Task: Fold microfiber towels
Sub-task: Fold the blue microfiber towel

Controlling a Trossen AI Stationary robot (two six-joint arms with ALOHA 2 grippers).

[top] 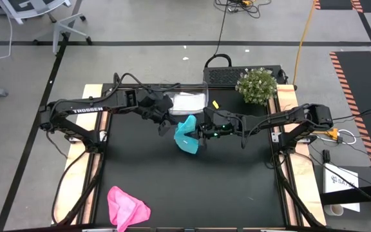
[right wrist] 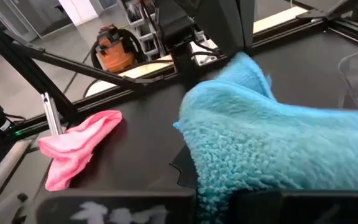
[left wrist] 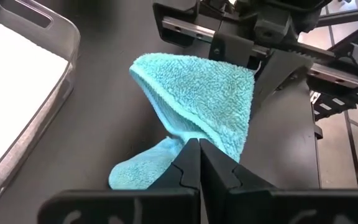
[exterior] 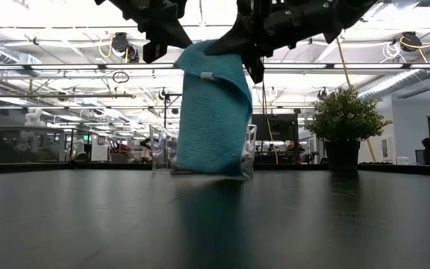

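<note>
Teal towel [top: 187, 135]: fluffy, draped, hanging above table centre, lower edge near table surface. Pink towel [top: 127, 207]: crumpled heap, flat on table near front-left corner. White towel [top: 187, 102]: folded flat inside clear tub at rear.

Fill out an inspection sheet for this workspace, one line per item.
Surface: black table top, wooden side rails.
Job's things: teal towel held up between both arms, lower edge near the table; pink towel crumpled at the front edge; white towel inside the clear tub.
Clutter: potted plant at the back right corner.
Grippers: left end effector shut on the teal towel; right end effector shut on it too.
Cables: loose leads on the floor behind the table.
Surroundings: office chair, striped floor mat.
</note>
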